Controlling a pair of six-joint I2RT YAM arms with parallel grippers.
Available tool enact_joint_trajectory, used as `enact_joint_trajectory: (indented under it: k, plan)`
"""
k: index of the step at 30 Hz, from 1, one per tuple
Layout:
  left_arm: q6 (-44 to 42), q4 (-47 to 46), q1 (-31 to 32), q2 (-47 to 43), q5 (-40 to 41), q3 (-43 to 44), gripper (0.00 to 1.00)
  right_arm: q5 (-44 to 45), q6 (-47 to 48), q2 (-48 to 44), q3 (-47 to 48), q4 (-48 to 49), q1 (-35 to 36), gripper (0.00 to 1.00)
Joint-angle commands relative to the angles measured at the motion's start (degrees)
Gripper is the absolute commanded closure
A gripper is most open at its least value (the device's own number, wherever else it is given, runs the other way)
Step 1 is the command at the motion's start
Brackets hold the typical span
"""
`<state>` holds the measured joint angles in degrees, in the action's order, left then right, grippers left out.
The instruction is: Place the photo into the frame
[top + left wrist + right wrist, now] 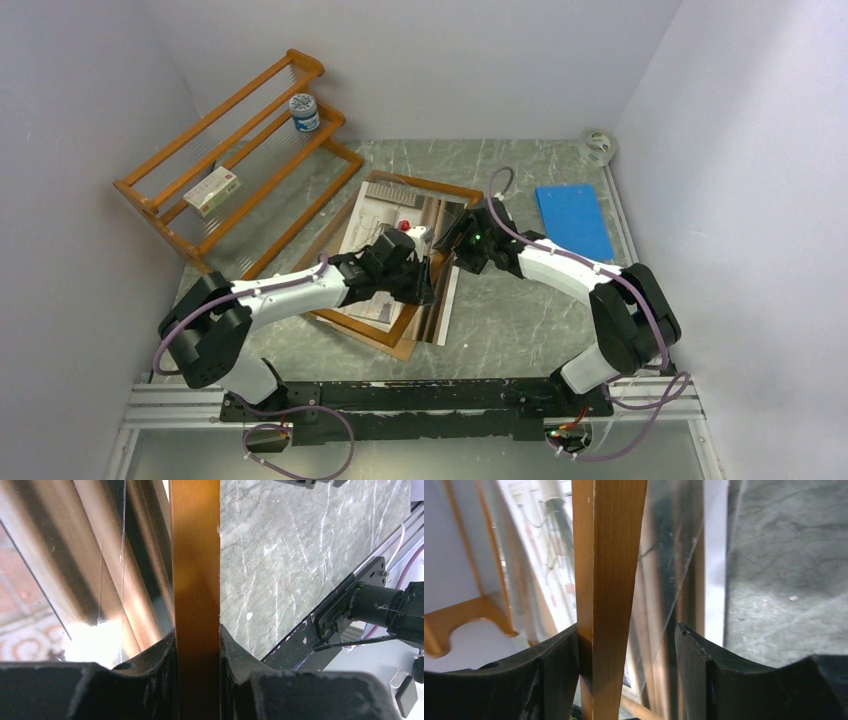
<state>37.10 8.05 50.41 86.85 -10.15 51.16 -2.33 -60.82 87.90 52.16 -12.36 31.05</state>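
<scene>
The frame [432,187], thin light-brown wood with a glass pane, is held up aslant at mid-table over the photo [385,222], whose curtain print shows through the glass. My left gripper [421,276] sits at the frame's right side, shut on the wooden bar [195,570], which fills the gap between both fingers [150,655]. My right gripper [459,241] is farther up the same side and stands open. In its wrist view the frame bar [609,580] rests against the left finger [556,655], with a wide gap to the right one. The photo [549,555] shows behind the glass.
An orange wooden rack [230,150] stands at the back left, holding a small jar [303,112] and a box [214,190]. A blue sheet [573,220] lies at the right, and a tape roll [598,147] sits in the back right corner. Walls close in on three sides.
</scene>
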Motion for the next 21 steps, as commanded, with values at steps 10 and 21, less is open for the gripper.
enact_joint_trajectory:
  k: [10, 21]
  plan:
    - [-4.29, 5.42, 0.17, -7.0, 7.49, 7.15, 0.97, -9.37, -1.48, -3.3, -3.27, 29.15, -1.58, 0.67]
    - [-5.36, 13.02, 0.19, -12.82, 15.59, 9.16, 0.43, -13.52, -4.94, -5.8, -2.9, 36.38, -1.74, 1.0]
